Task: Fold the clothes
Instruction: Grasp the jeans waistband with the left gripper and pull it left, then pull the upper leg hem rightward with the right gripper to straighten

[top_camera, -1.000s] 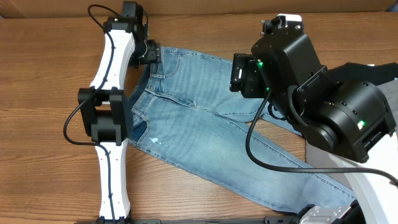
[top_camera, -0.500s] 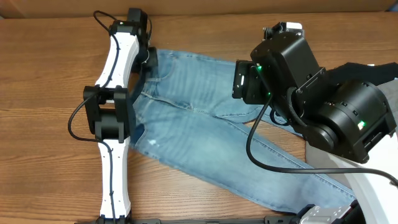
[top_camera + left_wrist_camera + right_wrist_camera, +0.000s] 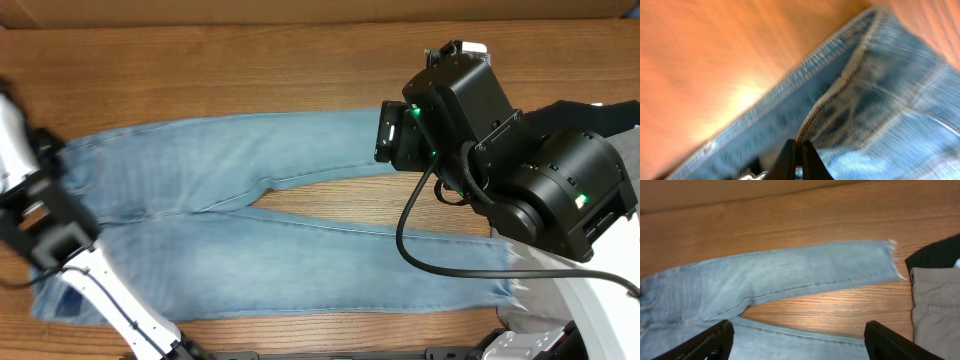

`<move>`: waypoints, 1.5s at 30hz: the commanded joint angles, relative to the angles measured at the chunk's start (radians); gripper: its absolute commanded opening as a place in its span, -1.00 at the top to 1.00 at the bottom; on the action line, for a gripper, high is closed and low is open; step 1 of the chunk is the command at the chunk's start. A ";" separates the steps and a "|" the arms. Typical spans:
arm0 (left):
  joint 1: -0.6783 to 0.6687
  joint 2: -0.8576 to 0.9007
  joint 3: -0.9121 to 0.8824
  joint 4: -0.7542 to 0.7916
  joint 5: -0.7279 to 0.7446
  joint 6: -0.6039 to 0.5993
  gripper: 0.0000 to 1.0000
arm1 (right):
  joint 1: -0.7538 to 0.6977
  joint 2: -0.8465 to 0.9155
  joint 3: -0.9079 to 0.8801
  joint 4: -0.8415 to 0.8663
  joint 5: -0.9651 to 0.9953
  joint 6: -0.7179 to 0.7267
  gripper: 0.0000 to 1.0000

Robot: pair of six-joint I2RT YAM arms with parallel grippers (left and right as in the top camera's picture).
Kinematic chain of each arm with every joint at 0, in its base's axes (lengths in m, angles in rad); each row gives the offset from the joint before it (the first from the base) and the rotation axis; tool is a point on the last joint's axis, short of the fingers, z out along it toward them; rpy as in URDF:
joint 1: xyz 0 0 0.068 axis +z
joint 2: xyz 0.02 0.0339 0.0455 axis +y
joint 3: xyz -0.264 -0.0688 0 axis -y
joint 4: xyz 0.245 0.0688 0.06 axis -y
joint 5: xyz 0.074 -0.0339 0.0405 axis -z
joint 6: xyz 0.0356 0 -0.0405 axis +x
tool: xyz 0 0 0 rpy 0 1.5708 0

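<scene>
Jeans (image 3: 250, 200): lay stretched lengthwise across the wooden table (image 3: 250, 70), waist by the left arm, both legs running toward the right arm, with a wedge of bare wood between them.
Left gripper (image 3: 796, 155): clenched on a stitched seam of the jeans near the waist; the wrist view was blurred.
Right gripper (image 3: 797, 330): fingers spread wide, holding nothing, above the farther leg.
Farther leg's hem: frayed, near the other clothes but apart from them.
Other clothes: grey trousers (image 3: 937, 310) with a black top (image 3: 935, 255) touching their far edge.

On the table (image 3: 300, 70) lie jeans (image 3: 200, 160), grey trousers (image 3: 936, 307) and black top (image 3: 934, 255).
</scene>
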 commanded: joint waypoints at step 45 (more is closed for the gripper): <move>-0.352 -0.808 0.047 -0.255 0.345 0.285 -0.68 | -0.782 0.949 -0.052 0.207 -0.614 -0.396 0.03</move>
